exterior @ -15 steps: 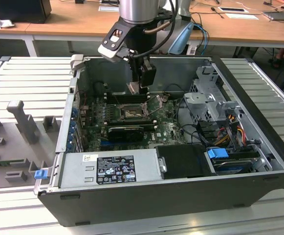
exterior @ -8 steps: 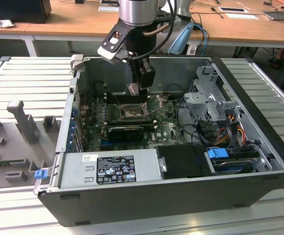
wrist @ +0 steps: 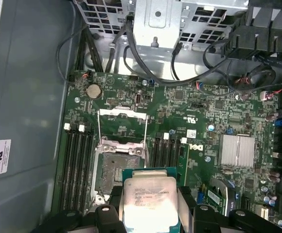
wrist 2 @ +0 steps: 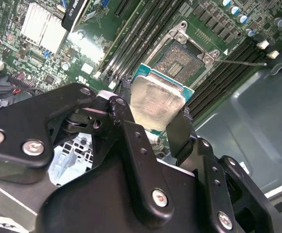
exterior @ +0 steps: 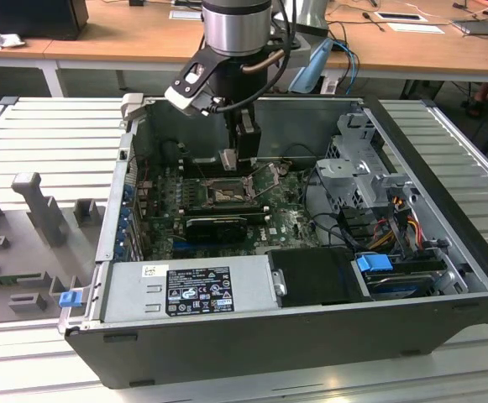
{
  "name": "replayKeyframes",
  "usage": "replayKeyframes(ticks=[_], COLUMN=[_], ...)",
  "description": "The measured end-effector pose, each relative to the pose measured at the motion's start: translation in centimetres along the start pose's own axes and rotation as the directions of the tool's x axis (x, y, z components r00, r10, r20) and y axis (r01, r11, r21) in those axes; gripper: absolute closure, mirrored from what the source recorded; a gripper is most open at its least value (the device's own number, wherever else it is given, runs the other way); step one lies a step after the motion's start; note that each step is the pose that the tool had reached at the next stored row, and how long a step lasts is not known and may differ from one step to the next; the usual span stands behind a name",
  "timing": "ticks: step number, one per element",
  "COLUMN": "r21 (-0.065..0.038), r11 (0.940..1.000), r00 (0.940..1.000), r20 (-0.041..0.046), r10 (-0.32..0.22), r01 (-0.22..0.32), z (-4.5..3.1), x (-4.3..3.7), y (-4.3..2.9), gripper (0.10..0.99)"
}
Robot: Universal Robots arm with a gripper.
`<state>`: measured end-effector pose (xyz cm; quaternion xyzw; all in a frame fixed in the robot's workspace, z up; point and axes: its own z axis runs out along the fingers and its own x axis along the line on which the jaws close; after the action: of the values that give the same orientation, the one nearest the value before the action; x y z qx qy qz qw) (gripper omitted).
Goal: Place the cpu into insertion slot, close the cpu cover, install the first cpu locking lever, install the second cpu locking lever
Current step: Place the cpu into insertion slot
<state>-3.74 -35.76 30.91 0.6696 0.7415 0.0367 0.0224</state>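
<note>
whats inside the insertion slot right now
Only its bare contact field shows in the insertion slot; no chip sits in it. The cpu, held in the pincer, covers one corner of it in the first wrist view.

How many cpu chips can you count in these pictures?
1: the cpu, gripped by the hand, hovers close to the empty insertion slot. Others may be hidden.

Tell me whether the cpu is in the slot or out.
Out. The gripper holds the cpu clear of the slot, which lies bare, cover open.
</note>
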Motion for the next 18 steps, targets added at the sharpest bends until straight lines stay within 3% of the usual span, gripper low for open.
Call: replayKeyframes(ticks=[9, 18], r21=[-0.001, -0.001], r11=[0.9992, 0.9992], r00=[0.9992, 0.9992], r20=[0.0038, 0.0039], r10=[0.039, 0.04], r01=[-0.039, -0.04], z=[0.42, 0.98], x=[-0.01, -0.01], y=[-0.03, -0.08], gripper=[0.553, 0.553])
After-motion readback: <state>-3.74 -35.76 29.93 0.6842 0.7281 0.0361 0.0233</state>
